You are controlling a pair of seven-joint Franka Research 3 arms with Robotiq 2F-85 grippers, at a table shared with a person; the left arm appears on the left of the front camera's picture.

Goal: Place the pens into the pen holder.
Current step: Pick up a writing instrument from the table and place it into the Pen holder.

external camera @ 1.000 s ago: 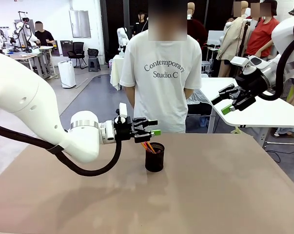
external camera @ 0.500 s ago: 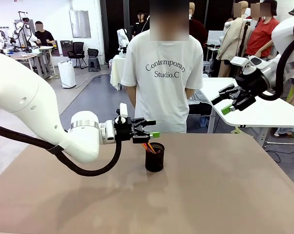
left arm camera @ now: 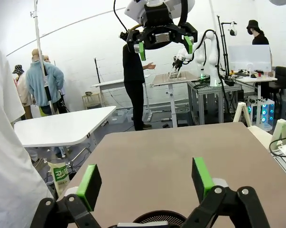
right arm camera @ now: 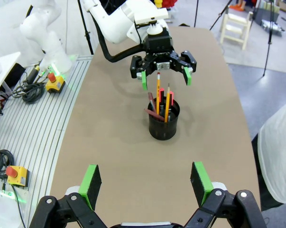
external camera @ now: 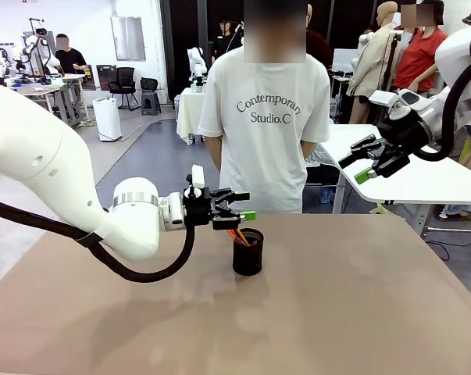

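Spread apart and holding nothing, the left gripper (external camera: 233,208) is seen just above the pen holder (external camera: 247,251), its green pads (left arm camera: 89,185) standing wide in the left wrist view with the holder's mesh rim (left arm camera: 161,218) at the bottom edge between them. All the pens (right arm camera: 160,101) are stood inside the black mesh holder (right arm camera: 163,120): two yellow-orange pencils, a dark red pen leaning to one side, and a black marker with a red end are made out in the right wrist view, where the left gripper (right arm camera: 163,76) is shown directly over their tips without touching them. Near the middle of the brown table (external camera: 337,312), toward its far side, the holder is set upright. Well off to the right and raised above the table, the right gripper (external camera: 358,162) is held with its fingers likewise apart and nothing between them, as its own green pads (right arm camera: 199,175) confirm. Behind the far edge a person (external camera: 265,125) is stood in a white T-shirt on which "Contemporary Studio.C" (external camera: 268,111) is printed. In the left wrist view a pale bag (left arm camera: 60,173) with green print, too small to be read, is seen on the floor beside a white table (left arm camera: 62,127).
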